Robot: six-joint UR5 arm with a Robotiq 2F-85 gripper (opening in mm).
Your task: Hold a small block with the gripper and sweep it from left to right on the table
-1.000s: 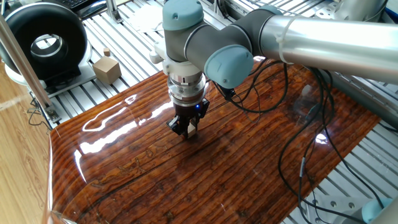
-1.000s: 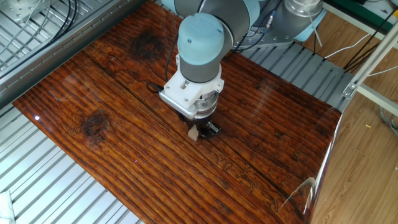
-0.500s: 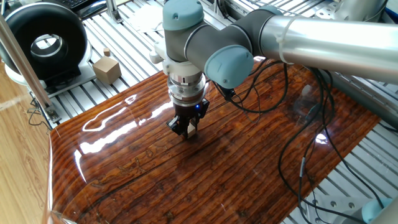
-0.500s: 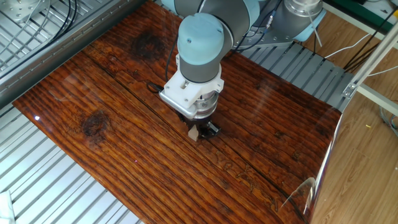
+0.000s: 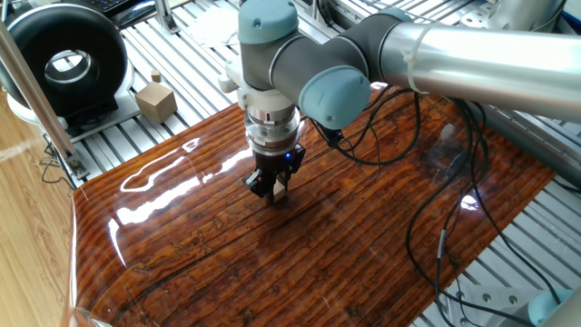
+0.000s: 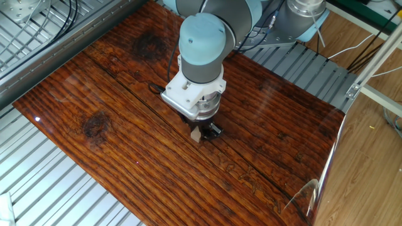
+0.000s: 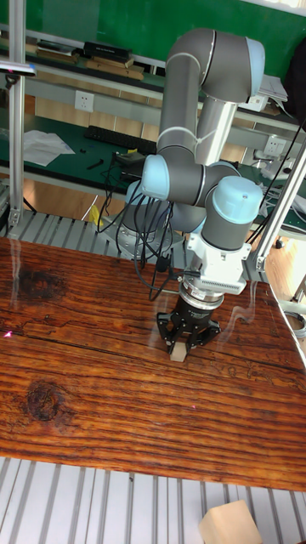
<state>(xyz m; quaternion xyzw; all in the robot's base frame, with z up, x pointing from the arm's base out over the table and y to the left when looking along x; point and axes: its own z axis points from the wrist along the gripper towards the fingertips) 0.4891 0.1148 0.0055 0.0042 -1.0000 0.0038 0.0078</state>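
Observation:
The small block is a tiny pale tan cube held between the black fingers of my gripper, its underside touching the table. In one fixed view the gripper points straight down near the board's middle, with the block showing between the fingers. From the other side the block peeks out under the gripper, resting on the table. The gripper is shut on the block.
A larger tan cube with a small separate block behind it sits on the slatted aluminium frame beside a black round device. Black cables trail over the board's right part. From the other side, the same larger cube lies on the frame at the front.

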